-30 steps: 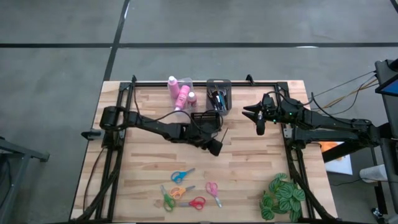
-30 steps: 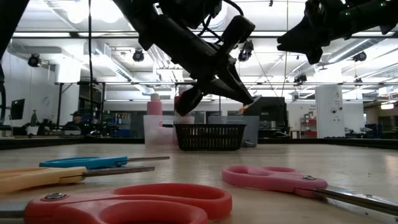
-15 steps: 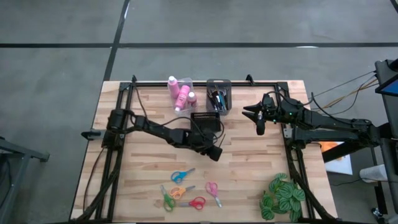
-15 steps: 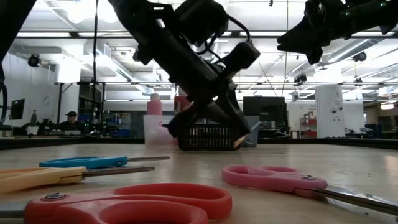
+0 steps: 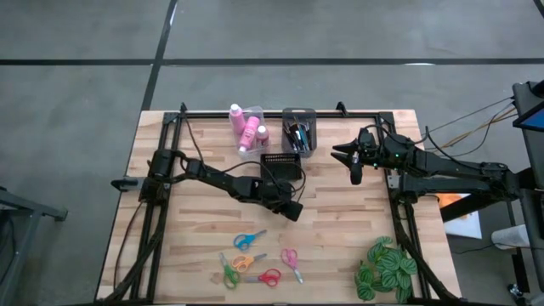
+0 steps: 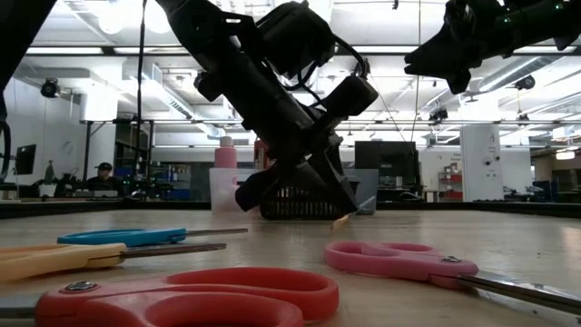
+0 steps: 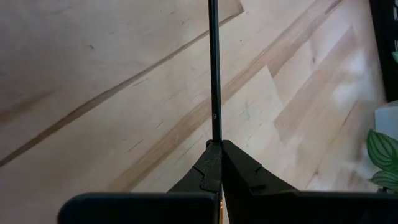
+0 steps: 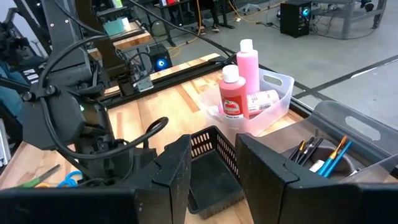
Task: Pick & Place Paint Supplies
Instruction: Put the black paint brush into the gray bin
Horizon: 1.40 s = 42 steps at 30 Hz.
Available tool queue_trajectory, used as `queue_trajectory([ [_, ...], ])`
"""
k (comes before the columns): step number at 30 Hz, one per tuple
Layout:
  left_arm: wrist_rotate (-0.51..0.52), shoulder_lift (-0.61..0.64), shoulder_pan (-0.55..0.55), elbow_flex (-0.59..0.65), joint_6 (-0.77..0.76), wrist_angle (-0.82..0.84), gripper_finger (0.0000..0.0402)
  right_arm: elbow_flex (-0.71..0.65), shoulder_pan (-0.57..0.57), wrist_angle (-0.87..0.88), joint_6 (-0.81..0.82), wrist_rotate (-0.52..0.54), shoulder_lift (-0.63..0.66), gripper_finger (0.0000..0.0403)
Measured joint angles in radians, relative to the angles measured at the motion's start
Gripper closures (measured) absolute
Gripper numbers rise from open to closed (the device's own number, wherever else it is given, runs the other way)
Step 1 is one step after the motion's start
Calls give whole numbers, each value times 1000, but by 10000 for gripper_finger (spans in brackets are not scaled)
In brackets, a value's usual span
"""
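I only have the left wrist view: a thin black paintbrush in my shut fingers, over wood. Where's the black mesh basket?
Observer: The black mesh basket sits rearward of the left gripper, apart from it.
Operator: How high is the brush tip?
Observer: The thin black paintbrush points down, its tip at or just above the wooden table.
Operator: And the right arm?
Observer: The right gripper hangs raised, open and empty, right of the grey brush bin.

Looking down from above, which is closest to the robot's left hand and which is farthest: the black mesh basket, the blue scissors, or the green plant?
From the left hand in the high view:
1. The black mesh basket, just beyond it toward the table's far edge.
2. The blue scissors, on the near side, with the other scissors. This is nearly a tie with the basket.
3. The green plant, clearly farthest, in the near right corner.
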<state>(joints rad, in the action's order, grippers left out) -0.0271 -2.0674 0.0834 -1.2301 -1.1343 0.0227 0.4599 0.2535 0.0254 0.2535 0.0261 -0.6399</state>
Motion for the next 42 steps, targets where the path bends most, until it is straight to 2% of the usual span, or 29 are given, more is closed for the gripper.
queue_trajectory([
  [7,0,0,0,0,0,14,390,0,0,0,0,0,0,278],
  [17,-1,0,0,0,11,14,327,0,0,0,0,0,0,278],
  [26,-3,25,-2,0,27,13,323,0,0,0,0,0,0,278],
  [32,65,112,-7,0,157,11,323,0,0,0,0,0,0,278],
  [37,151,203,-8,0,423,4,323,0,0,0,0,0,0,278],
  [42,170,304,-27,0,584,4,323,0,0,0,0,0,0,278],
])
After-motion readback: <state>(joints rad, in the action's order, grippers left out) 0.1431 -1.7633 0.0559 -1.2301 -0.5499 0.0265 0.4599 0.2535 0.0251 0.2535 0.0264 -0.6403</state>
